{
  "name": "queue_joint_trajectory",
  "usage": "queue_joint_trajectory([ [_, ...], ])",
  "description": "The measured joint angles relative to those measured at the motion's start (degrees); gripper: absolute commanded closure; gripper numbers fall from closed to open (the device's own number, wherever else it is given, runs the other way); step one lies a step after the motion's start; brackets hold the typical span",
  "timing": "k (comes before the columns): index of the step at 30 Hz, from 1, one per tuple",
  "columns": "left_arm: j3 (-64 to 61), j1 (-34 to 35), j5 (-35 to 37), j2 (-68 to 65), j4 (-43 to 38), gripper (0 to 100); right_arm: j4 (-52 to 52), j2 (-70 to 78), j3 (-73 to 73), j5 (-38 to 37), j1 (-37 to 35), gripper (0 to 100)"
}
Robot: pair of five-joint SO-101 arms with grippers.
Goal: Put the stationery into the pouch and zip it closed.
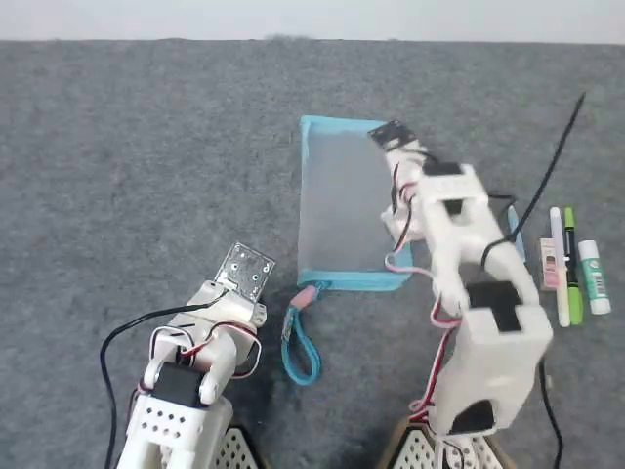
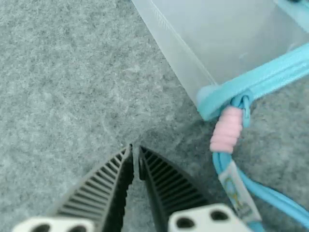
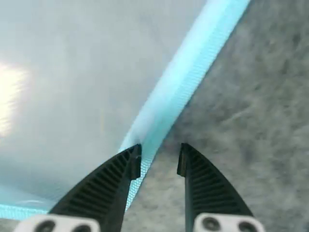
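Nearest, the left tool (image 2: 135,151), pressed together, is hovering by the pink zip pull (image 2: 226,129), likely waiting to work it. Farther off, the right tool (image 3: 159,157), spread apart, is straddling the edge of the pouch (image 1: 342,195), seemingly to pinch it. The stationery (image 1: 571,264) is lying outside on the table (image 1: 146,147).

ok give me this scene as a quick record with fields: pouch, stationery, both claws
pouch: translucent, blue trim, flat on the grey table
zip pull: pink, at the pouch's near corner
stationery: pens and small items, on the table, outside the pouch
left claw: shut, empty, over bare table near the zip pull
right claw: open, straddling the pouch's blue edge
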State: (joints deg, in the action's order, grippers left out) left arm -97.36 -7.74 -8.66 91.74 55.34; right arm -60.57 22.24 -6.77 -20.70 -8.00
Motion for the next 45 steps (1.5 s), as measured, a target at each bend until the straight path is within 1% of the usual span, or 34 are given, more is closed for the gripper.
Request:
queue_joint_trajectory([
  [3, 0.0, 0.0, 0.0, 0.0, 0.0, 98, -4.8, 0.5, 4.3, 1.3, 0.1, 85.9],
  [7, 0.0, 0.0, 0.0, 0.0, 0.0, 98, -6.3, -4.7, 1.9, 1.8, -1.3, 85.9],
  [10, 0.0, 0.0, 0.0, 0.0, 0.0, 98, -4.7, -13.8, -6.9, 1.9, -5.7, 85.9],
  [15, 0.0, 0.0, 0.0, 0.0, 0.0, 98, 2.5, -31.1, -27.6, 1.1, -14.5, 85.8],
  [17, 0.0, 0.0, 0.0, 0.0, 0.0, 98, 3.5, -35.2, -33.5, 0.8, -16.7, 85.7],
  [20, 0.0, 0.0, 0.0, 0.0, 0.0, 98, 4.6, -36.8, -37.6, 0.4, -19.3, 85.5],
  [23, 0.0, 0.0, 0.0, 0.0, 0.0, 98, 6.9, -36.7, -37.7, 0.4, -18.6, 85.5],
  [25, 0.0, 0.0, 0.0, 0.0, 0.0, 98, 7.9, -34.7, -37.4, 0.1, -18.2, 85.6],
  [28, 0.0, 0.0, 0.0, 0.0, 0.0, 98, 8.1, -28.8, -33.8, 0.2, -15.4, 85.7],
  [36, 0.0, 0.0, 0.0, 0.0, 0.0, 98, 7.5, -12.8, -17.2, 0.0, -8.3, 85.7],
  [42, 0.0, 0.0, 0.0, 0.0, 0.0, 98, 2.3, -3.6, -2.8, 0.1, -3.5, 85.8],
  [45, 0.0, 0.0, 0.0, 0.0, 0.0, 98, -3.2, -2.9, 1.6, 2.9, -3.3, 85.8],
])
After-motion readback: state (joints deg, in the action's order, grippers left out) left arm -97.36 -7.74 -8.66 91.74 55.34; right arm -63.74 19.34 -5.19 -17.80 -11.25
